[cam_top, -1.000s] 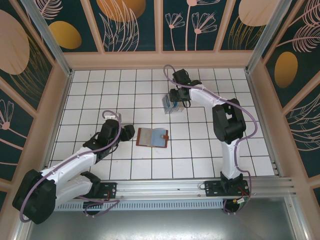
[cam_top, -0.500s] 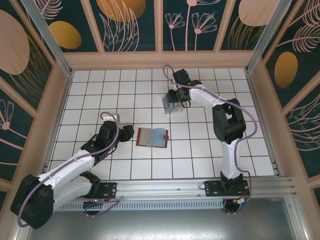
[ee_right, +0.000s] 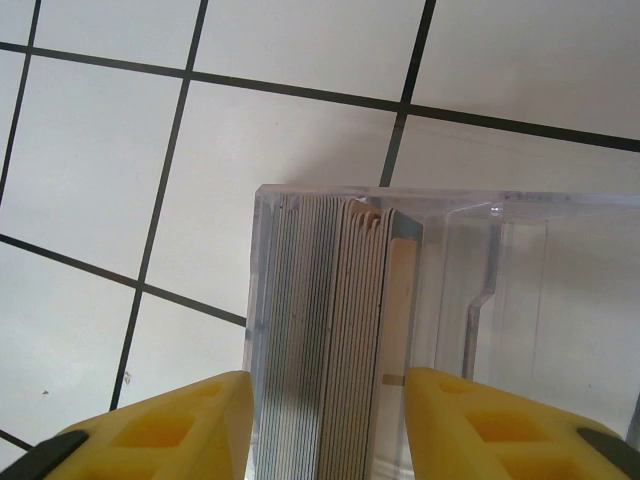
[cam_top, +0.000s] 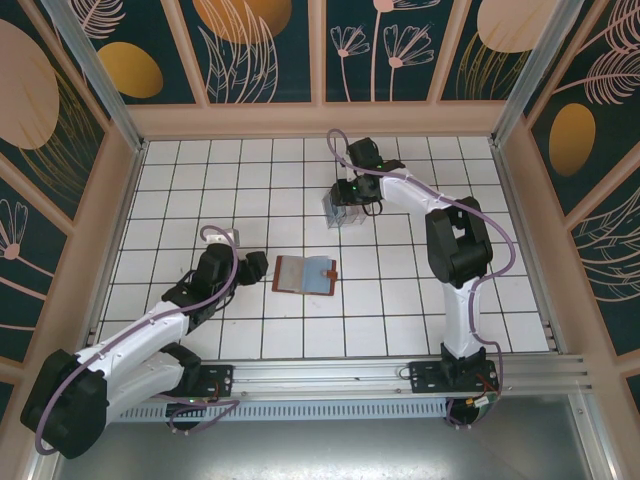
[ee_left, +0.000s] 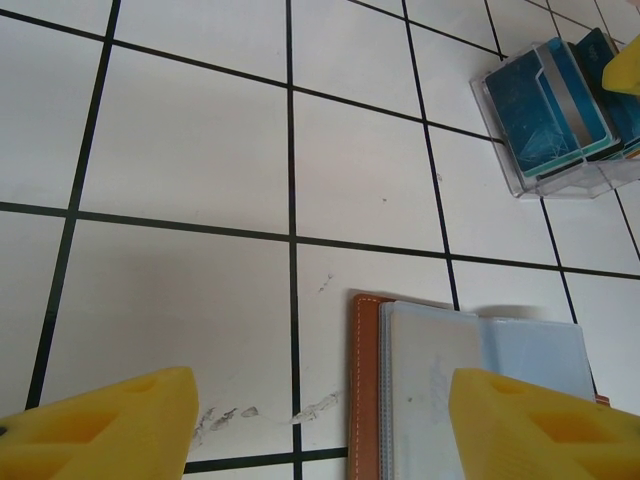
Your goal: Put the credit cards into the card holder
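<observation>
My left end effector [ee_left: 320, 430] hangs open and empty beside the card holder [ee_left: 470, 385], which lies unfolded on the tiled tabletop [ee_left: 200, 150]. My right end effector [ee_right: 325, 425] straddles the credit cards [ee_right: 330, 330], which stand on edge in a clear box [ee_right: 520, 290]. It does not grip them yet.

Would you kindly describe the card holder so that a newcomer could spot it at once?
On the white tiled table, look near the middle, just right of the left arm's fingers. The card holder lies there opened flat. Unlike the clear box of credit cards farther back, it is reddish-brown with pale sleeves.
</observation>
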